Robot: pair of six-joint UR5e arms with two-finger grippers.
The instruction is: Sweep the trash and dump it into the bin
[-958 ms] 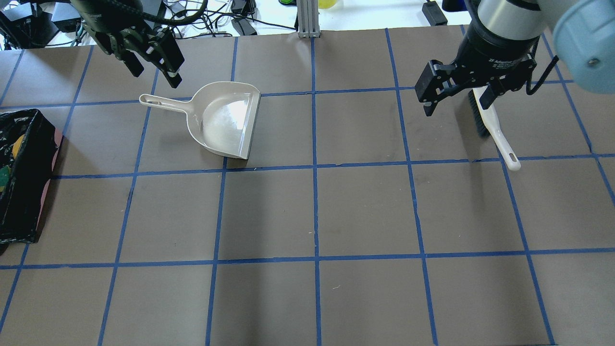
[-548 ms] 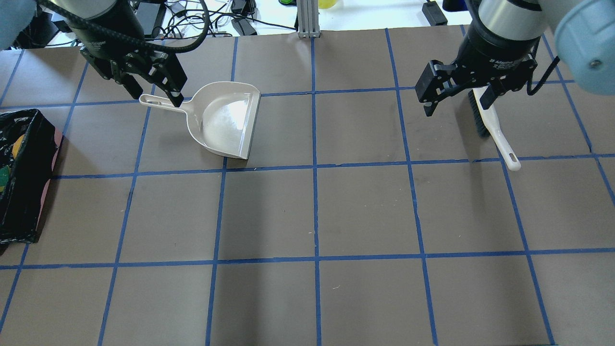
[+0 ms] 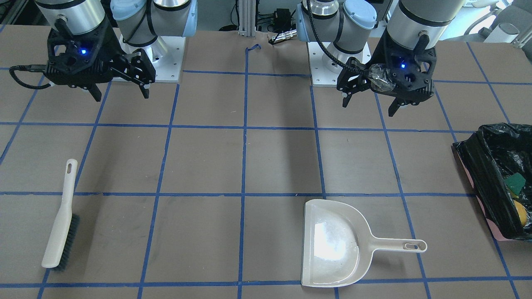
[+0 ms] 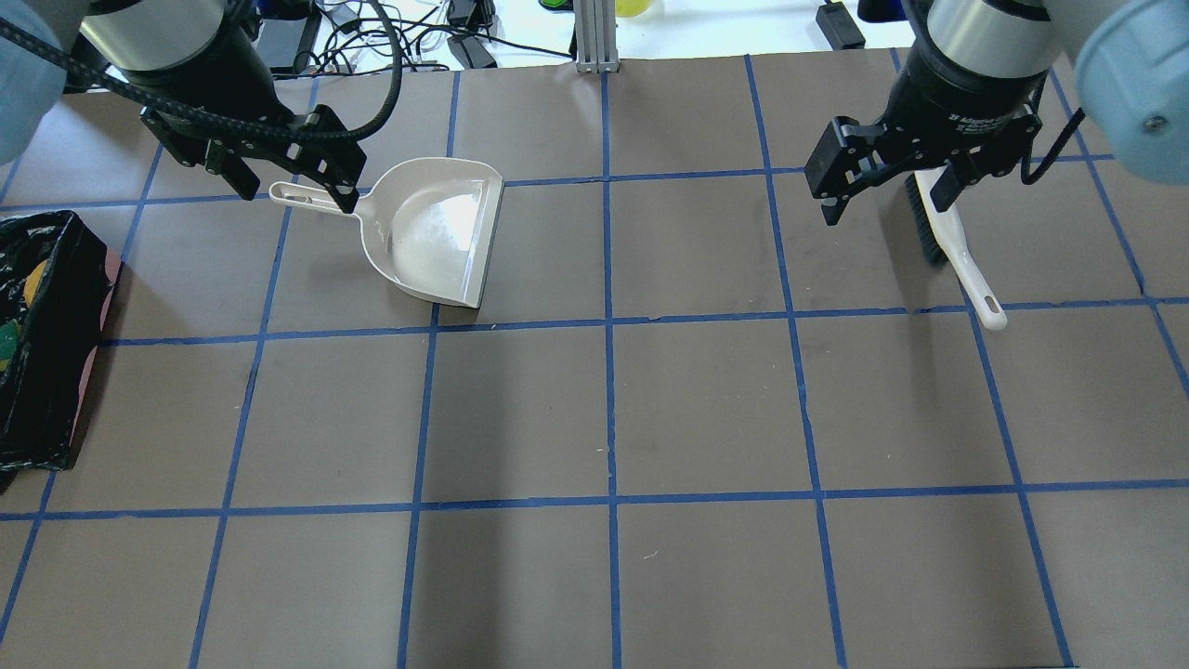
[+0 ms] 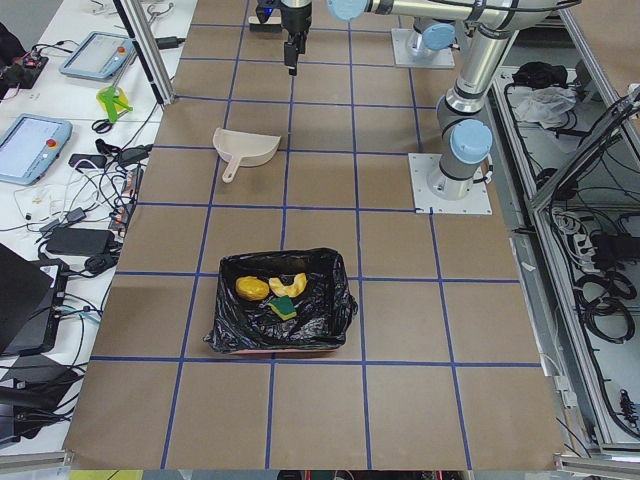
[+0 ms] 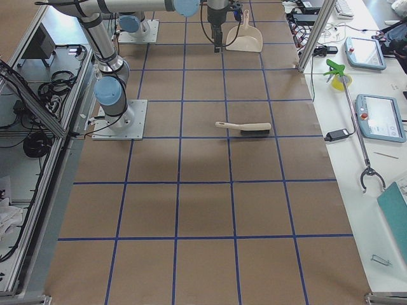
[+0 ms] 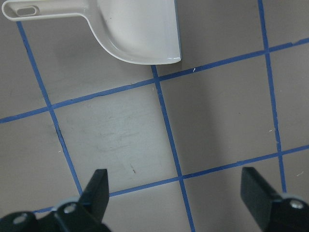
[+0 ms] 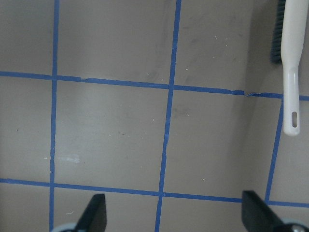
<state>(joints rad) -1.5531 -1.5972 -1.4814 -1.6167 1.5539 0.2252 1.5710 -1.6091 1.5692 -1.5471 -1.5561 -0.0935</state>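
The bin, a pink box lined with a black bag, stands at the table's left end and shows in the overhead view. In it lie the golden potato, a yellow curved piece and a green-backed piece; I cannot tell the cream slice apart. The beige dustpan lies empty on the table. My left gripper is open and empty, raised above the table on the robot's side of the dustpan handle. My right gripper is open and empty, raised beside the brush.
The white-handled brush lies flat on the table's right half, bristles toward the far side. The brown table is taped into blue squares. Cables and devices lie past the far edge. A metal post stands at the far middle.
My left gripper has moved toward the robot's side, across the dustpan handle in the overhead view, and has turned a little. The right gripper, dustpan and brush have stayed put.
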